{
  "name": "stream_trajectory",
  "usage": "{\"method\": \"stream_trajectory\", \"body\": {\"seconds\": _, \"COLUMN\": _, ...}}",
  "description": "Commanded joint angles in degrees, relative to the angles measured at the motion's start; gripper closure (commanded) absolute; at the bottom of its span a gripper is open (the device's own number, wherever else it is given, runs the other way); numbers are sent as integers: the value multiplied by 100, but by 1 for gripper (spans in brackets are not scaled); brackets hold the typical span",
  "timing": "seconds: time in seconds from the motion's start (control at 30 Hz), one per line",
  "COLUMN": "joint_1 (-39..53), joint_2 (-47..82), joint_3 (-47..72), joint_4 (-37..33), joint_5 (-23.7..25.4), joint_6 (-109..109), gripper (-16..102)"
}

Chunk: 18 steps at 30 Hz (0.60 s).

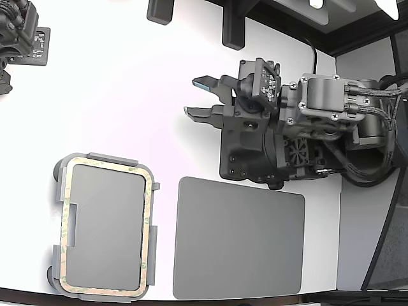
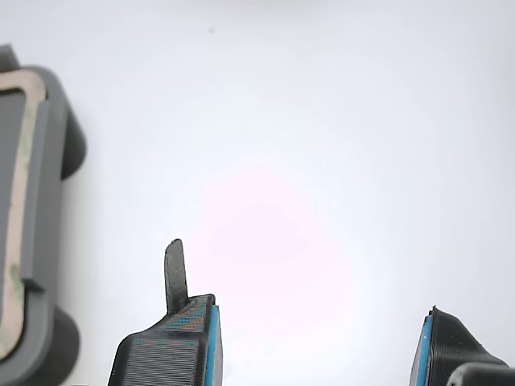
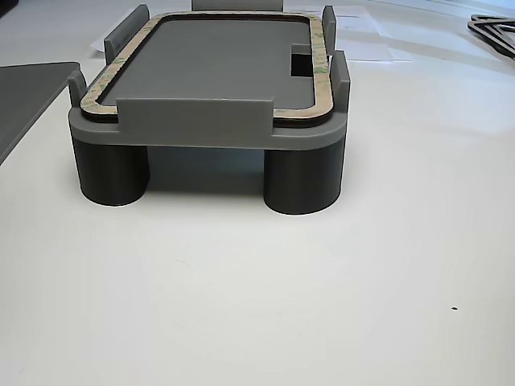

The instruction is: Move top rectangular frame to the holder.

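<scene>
The tan rectangular frame lies flat inside the light grey holder at the lower left of the exterior view, seated between its raised edge tabs. My gripper is open and empty, above bare white table, well to the exterior view's right of the holder. In the wrist view the blue-padded fingers stand wide apart around the gripper's middle, with a corner of the holder and the frame at the picture's edge. The other view shows the holder standing on round legs with the frame on top.
A dark grey flat mat lies just to the exterior view's right of the holder, below my arm; its edge shows in the other view. A second arm sits at top left. Dark posts stand at the back.
</scene>
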Motion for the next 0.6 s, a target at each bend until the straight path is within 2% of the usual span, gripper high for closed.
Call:
{"method": "stream_trajectory", "body": {"seconds": 0.0, "joint_1": -97, "joint_2": 352, "joint_3": -70, "joint_4": 9, "joint_5": 141, "joint_6": 97, "gripper": -14}}
{"method": "stream_trajectory", "body": {"seconds": 0.07, "joint_1": -97, "joint_2": 352, "joint_3": -79, "joint_4": 53, "joint_5": 422, "joint_6": 272, "gripper": -14}}
{"method": "stream_trajectory", "body": {"seconds": 0.13, "joint_1": -97, "joint_2": 352, "joint_3": -79, "joint_4": 62, "joint_5": 448, "joint_6": 290, "gripper": -14}}
{"method": "stream_trajectory", "body": {"seconds": 0.57, "joint_1": -97, "joint_2": 352, "joint_3": -79, "joint_4": 53, "joint_5": 343, "joint_6": 220, "gripper": -14}}
